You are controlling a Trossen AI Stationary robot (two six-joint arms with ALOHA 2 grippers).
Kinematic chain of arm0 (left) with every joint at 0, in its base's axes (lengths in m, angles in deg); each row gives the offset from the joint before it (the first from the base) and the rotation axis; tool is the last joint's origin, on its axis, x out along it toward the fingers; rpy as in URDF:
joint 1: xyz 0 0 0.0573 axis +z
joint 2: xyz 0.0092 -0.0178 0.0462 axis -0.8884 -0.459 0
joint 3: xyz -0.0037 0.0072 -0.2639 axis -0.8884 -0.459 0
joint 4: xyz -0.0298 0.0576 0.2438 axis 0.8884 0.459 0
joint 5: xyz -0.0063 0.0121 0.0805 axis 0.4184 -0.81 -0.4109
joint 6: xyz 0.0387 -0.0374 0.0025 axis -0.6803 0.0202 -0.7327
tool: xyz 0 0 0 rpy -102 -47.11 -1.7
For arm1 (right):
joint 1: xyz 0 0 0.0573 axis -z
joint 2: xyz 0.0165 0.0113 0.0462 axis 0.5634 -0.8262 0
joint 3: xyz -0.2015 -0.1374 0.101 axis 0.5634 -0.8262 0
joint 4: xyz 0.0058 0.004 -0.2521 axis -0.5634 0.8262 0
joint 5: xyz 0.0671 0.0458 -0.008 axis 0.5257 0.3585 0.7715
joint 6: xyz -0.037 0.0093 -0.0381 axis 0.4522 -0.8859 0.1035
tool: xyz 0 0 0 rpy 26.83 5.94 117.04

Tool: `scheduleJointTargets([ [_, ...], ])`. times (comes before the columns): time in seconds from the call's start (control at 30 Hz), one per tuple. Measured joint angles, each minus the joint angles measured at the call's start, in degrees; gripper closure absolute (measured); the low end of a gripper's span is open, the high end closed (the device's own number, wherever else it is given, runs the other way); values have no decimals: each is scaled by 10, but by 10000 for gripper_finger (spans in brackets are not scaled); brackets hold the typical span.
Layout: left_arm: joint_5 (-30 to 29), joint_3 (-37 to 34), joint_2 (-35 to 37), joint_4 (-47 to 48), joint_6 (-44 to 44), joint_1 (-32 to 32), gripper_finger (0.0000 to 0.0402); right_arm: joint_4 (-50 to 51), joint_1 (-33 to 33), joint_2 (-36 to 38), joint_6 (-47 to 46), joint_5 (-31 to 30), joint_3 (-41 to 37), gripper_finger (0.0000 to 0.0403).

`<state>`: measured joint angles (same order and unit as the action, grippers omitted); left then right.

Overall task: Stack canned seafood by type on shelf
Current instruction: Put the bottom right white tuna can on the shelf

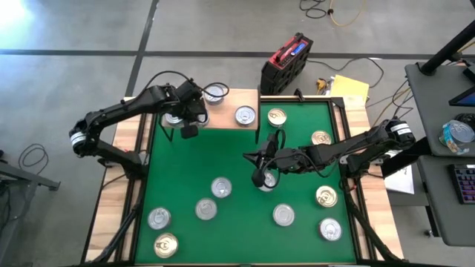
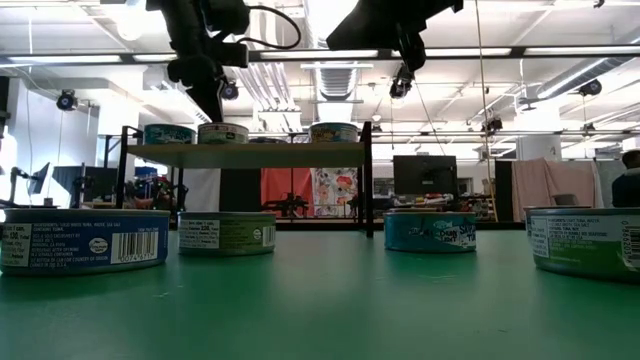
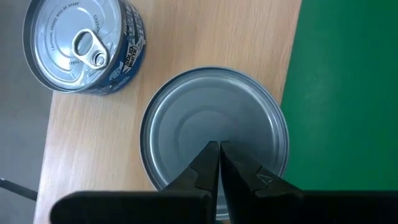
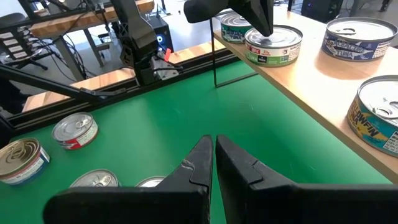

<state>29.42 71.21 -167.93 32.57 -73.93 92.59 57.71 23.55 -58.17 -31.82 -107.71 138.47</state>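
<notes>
**Both grippers closed, nothing held**

Your left gripper [image 3: 217, 149] hovers over a plain-topped tin [image 3: 214, 140] on the shelf [image 1: 226, 117], fingers pressed together. Your right gripper [image 4: 213, 146] hangs above the green mat [image 1: 237, 159], fingers together, empty. Other tins [image 1: 221, 188] lie scattered on the mat.

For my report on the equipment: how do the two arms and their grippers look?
Both arms are dark and jointed, with a white band near the elbow and loose black cables. The left gripper and the right gripper each have two black, wedge-shaped fingers tapering to a point.
</notes>
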Motion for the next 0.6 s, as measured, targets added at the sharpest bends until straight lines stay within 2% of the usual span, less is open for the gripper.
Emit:
scheduleJointTargets([
  [0.47, -1, -11, 1, -6, 7, 0, 401, 0, 0, 0, 0, 0, 0, 392],
  [0.6, -24, -11, 1, -7, 7, -1, 402, 0, 0, 0, 0, 0, 0, 392],
])
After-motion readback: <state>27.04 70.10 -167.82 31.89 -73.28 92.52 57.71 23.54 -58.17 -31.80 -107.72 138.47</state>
